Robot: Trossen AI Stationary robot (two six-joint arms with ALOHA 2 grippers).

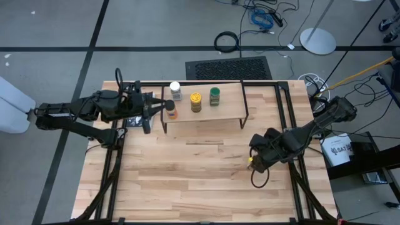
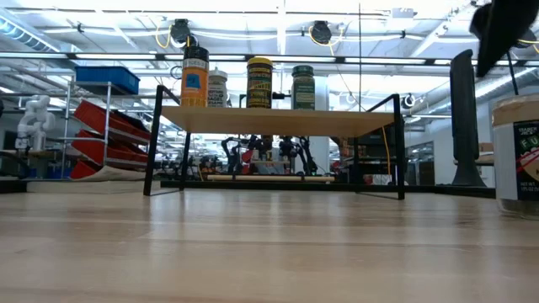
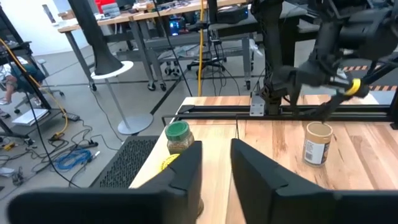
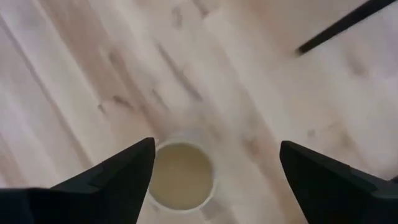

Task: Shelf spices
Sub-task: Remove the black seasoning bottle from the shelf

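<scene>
Above the light wood desk (image 1: 206, 175), my right fingers (image 4: 211, 168) hang spread wide and empty over the last tan-lidded spice jar (image 4: 181, 175), beside the low plank-topped black-legged rack (image 1: 206, 112); next, descend and close.

Shelf (image 1: 206, 111): light wood top, black legs. Lids: white (image 1: 175, 86), yellow (image 1: 195, 97), green (image 1: 214, 91), tan (image 4: 181, 175). Orange-body jar (image 2: 194, 77), dark lid.

shelf (image 1: 206, 112): 4 jars | table (image 1: 187, 181): shelf + tan-lid jar (image 3: 318, 143)
</scene>
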